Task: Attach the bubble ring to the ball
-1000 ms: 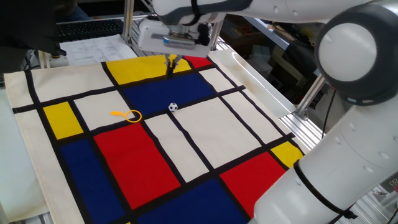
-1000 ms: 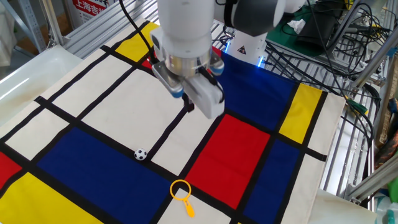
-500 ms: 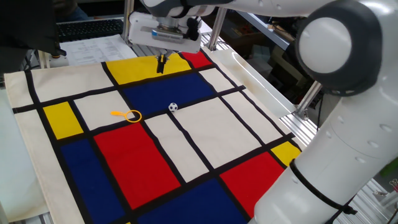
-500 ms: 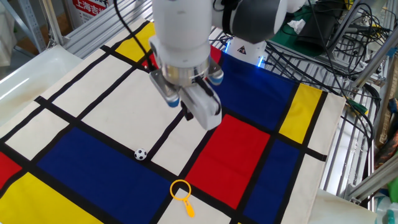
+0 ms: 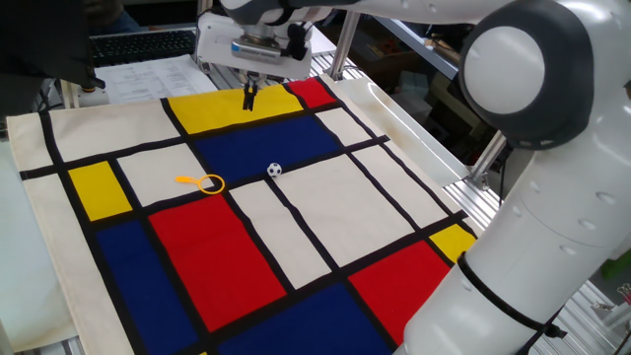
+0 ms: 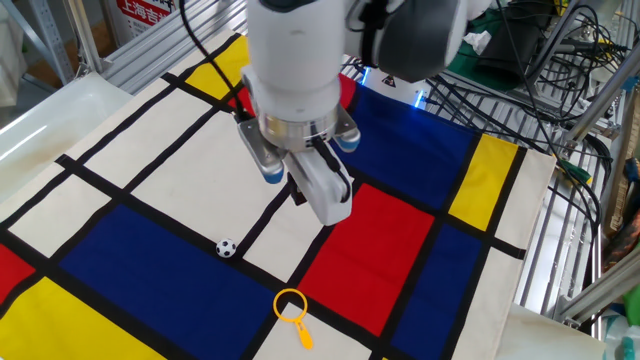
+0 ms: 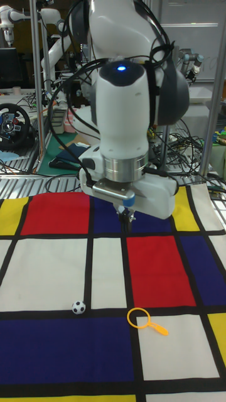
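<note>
That tablecloth [image 5: 296, 237] is rocking a full Mondrian look: red, blue, yellow and white blocks split by black lines. The bubble ring [image 5: 203, 182] is showing a yellow hoop with an orange handle. The ball [image 5: 274, 170] is wearing white with black patches, soccer style. The arm [image 7: 122, 119] is looking glossy white, with a blue light glowing on top.

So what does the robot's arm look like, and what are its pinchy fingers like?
The arm is fat, round and glossy white, with dark grey joints. A blue light glows on one segment in the tall view. The wrist has a silver ring and little blue bits. The gripper has a white boxy body with thin black fingers. Black cables run along the arm.
</note>
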Robot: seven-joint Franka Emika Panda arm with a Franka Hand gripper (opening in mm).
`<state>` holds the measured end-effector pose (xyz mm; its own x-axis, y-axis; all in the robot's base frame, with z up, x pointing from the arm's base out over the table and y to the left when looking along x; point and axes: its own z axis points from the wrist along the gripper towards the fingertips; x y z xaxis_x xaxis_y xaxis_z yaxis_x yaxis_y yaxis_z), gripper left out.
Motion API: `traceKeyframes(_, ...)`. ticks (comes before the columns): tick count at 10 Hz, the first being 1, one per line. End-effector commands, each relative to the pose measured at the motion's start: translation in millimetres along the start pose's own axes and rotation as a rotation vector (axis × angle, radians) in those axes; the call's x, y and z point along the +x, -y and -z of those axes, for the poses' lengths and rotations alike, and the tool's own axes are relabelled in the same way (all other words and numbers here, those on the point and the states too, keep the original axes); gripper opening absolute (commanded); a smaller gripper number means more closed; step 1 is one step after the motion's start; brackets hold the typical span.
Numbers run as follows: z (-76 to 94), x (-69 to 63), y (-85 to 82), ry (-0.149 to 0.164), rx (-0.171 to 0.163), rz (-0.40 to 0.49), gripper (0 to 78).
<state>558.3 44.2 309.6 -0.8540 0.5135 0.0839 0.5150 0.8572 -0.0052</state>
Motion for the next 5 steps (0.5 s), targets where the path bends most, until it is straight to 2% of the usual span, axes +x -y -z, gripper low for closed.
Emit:
traceKeyframes(1,2.1,-0.6,-0.5,0.007,-0.024,-0.056,0.0)
traceKeyframes(3,2.1,-0.6,-0.5,-0.014,-0.069,-0.086,0.0)
traceKeyframes(5,2.1,-0.6,-0.5,-0.026,-0.086,-0.108,0.0)
